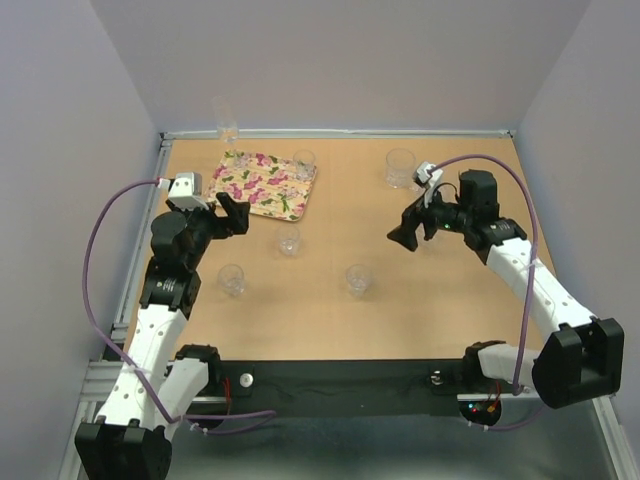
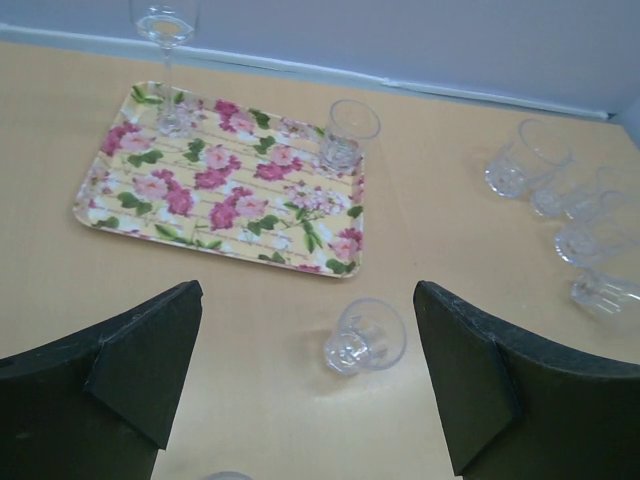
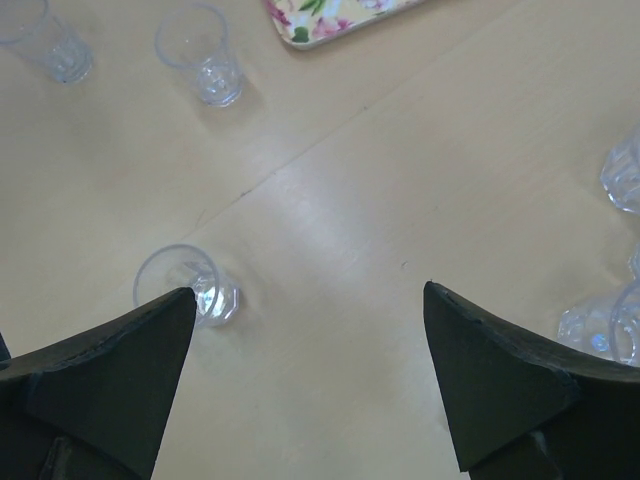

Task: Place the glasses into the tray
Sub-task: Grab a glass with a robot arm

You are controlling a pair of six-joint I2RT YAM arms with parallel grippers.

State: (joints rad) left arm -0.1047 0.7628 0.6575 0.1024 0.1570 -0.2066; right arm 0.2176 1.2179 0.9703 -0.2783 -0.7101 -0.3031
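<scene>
Grabbing comes next. The left gripper (image 1: 238, 215) and right gripper (image 1: 400, 228) are wide open, holding nothing. Two glasses (image 1: 303, 163) sit on the tray (image 1: 262, 190); others wait on the table (image 1: 450, 310). The left gripper should drop around the nearest glass (image 2: 365, 337) and squeeze.

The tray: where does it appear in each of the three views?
Top external: the tray lies upper left.
Left wrist: the tray, whole, upper left.
Right wrist: one corner of the tray at the top edge.
Shared landmark: the glass standing off its near edge.
</scene>
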